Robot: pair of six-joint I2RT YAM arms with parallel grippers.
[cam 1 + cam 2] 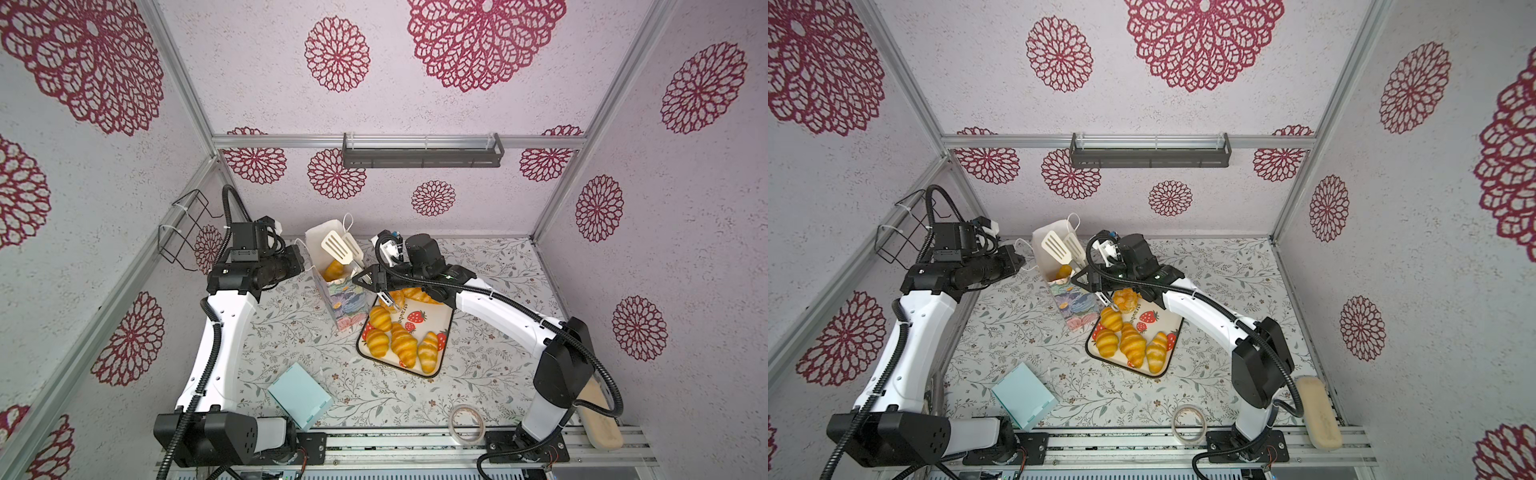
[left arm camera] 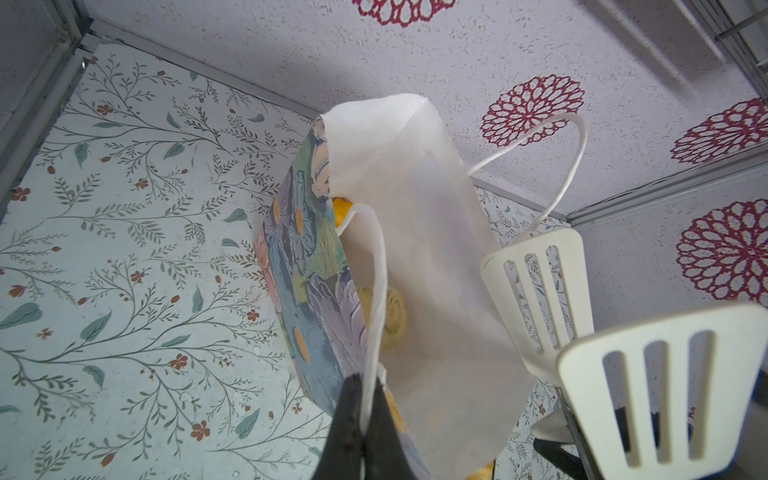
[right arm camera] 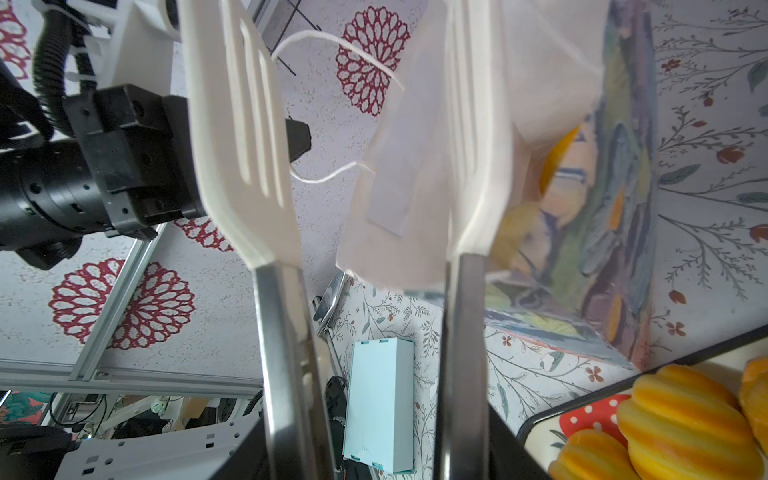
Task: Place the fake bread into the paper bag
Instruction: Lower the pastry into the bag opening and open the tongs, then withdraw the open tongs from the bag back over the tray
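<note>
Clearly the right gripper [image 1: 362, 274] is the working one. It is clenched on the metal arms of the tongs [image 1: 332, 246], whose 2 white slotted blades stand apart with nothing between them, over the open mouth of the paper bag [image 1: 345, 309]. The left gripper [image 2: 366, 390] is pinched tight on the bag's cord handle [image 2: 376, 291], holding that side up.

At least 2 bagged pieces lie low inside. The remaining fake bread [image 1: 403, 343] sits on the strawberry tray [image 1: 438, 318], just beside the bag's foot on the right arm's side. From the blades, the nearest tray croissant [image 1: 380, 318] lies lower and toward the robot's base. I judge the next move to be a swing back down to it by the right arm, which is nearer and holds the tongs. The row behind it lies with long axes running roughly far to near, so the blades should close across the narrow way.

The bag's floor is hidden, so the count inside is uncertain. The pieces at the tray's far end are partly under the right arm. I cannot tell whether the blade tips dip below the rim
</note>
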